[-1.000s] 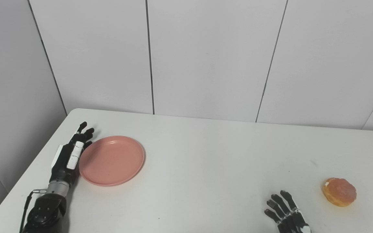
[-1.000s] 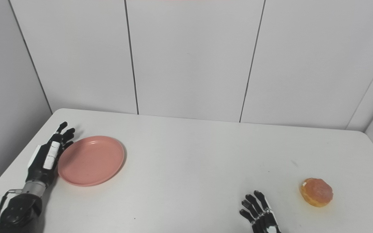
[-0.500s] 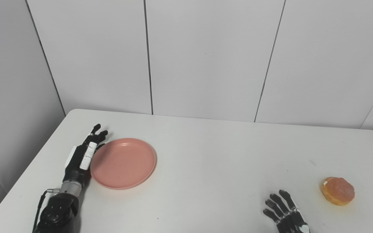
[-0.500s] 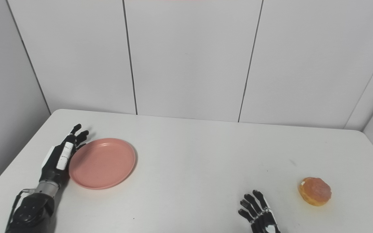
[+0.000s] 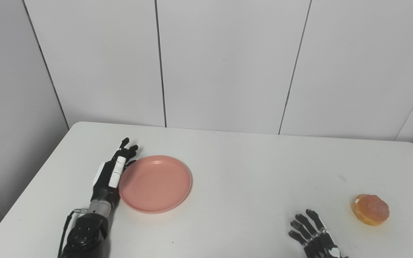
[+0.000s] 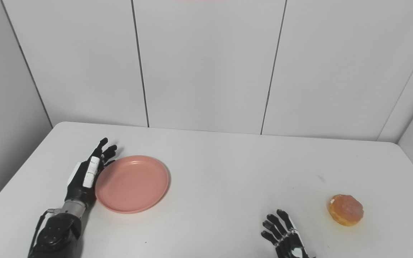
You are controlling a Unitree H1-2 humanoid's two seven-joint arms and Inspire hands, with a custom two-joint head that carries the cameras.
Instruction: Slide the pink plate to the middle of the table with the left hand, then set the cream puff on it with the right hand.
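Left robot hand [image 5: 111, 172] spread flat against pink plate [image 5: 155, 183] rim | right robot hand [image 5: 312, 236] spread, empty | cream puff [image 5: 370, 209] near-right on table [image 5: 249, 168]

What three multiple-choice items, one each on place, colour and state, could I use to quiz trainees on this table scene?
1. Where is the cream puff?
A. on the plate
B. on the table, far right
C. in the right hand

2. What colour is the plate?
A. pink
B. blue
C. white

3. How is the left hand?
A. clenched on the puff
B. open, flat against the plate's left rim
C. lifted above the plate

Answers: 1 B, it lies on the bare table beyond the right hand. 2 A, plainly pink. 3 B, fingers extended beside the rim.
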